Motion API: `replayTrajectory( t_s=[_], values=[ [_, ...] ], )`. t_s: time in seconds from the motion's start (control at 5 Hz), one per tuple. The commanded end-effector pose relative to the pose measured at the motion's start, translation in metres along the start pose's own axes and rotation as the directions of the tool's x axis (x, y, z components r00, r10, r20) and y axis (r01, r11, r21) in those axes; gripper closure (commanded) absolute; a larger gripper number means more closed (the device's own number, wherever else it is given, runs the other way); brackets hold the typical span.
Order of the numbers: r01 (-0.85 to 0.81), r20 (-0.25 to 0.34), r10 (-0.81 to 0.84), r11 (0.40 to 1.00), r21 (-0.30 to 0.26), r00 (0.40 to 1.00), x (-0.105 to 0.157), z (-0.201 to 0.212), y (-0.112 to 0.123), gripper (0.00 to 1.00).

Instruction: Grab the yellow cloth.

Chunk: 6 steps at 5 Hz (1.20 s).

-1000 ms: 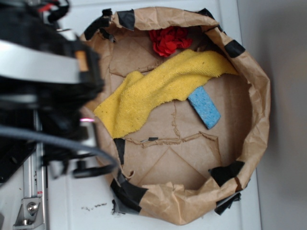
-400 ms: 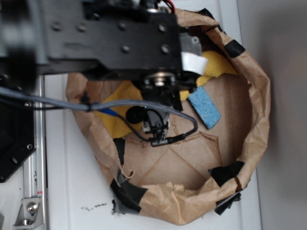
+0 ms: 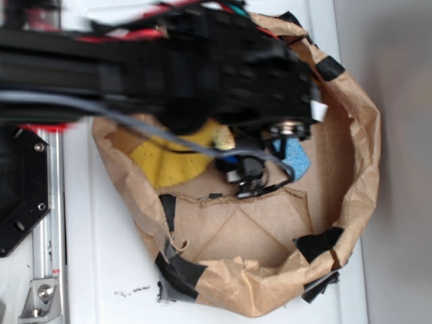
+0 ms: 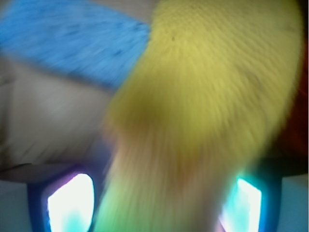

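The yellow cloth (image 3: 172,162) is lying inside the brown paper bag (image 3: 361,155), on its cardboard floor, toward the left side as the exterior view is showing it. We are seeing only a part of it there, because the black arm (image 3: 155,67) is reaching across the top of the bag and is covering the rest. The arm is looking blurred in this view. Under its end, the gripper (image 3: 246,177) is hanging over the middle of the bag, between the cloth and the blue sponge (image 3: 295,156). The sponge is lying just to the right of the gripper, and only a small piece of it is showing. A grey cable (image 3: 121,121) is running from the left along the arm and down to the gripper.

In the wrist view, the yellow cloth (image 4: 207,96) is filling most of the picture, very near to the camera and blurred. The blue sponge (image 4: 72,38) is sitting at the upper left, touching the edge of the cloth or lying just beside it. Two bright fingertips (image 4: 70,203) are appearing at the bottom corners, one on each side of the cloth. We cannot tell if the jaws are clenched or released.

The bag is standing on a white table (image 3: 108,270), and black tape (image 3: 179,270) is holding its folded rim in some places.
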<state>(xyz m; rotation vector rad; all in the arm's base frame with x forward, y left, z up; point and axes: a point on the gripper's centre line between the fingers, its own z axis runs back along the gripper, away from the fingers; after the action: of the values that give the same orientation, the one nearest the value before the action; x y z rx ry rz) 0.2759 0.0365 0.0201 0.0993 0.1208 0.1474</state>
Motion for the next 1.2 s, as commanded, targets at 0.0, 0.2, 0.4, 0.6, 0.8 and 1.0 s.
replayTrajectory(
  t_s=[0.0,0.2,0.4,0.6,0.8,1.0],
  values=[
    [-0.050,0.020,0.050,0.998,0.025,0.999,0.008,-0.003,0.012,1.00],
    [-0.012,0.030,0.012,1.000,-0.001,0.999,0.003,0.015,0.014,1.00],
    [0.023,0.077,-0.023,1.000,-0.008,0.997,-0.003,0.044,0.014,1.00],
    [0.046,0.121,-0.048,0.999,0.023,0.991,-0.016,0.088,0.007,1.00],
    [0.094,0.162,-0.094,0.996,0.012,0.982,-0.017,0.115,-0.004,1.00],
    [0.082,0.184,-0.080,0.997,-0.002,0.980,-0.019,0.131,-0.014,1.00]
  ],
)
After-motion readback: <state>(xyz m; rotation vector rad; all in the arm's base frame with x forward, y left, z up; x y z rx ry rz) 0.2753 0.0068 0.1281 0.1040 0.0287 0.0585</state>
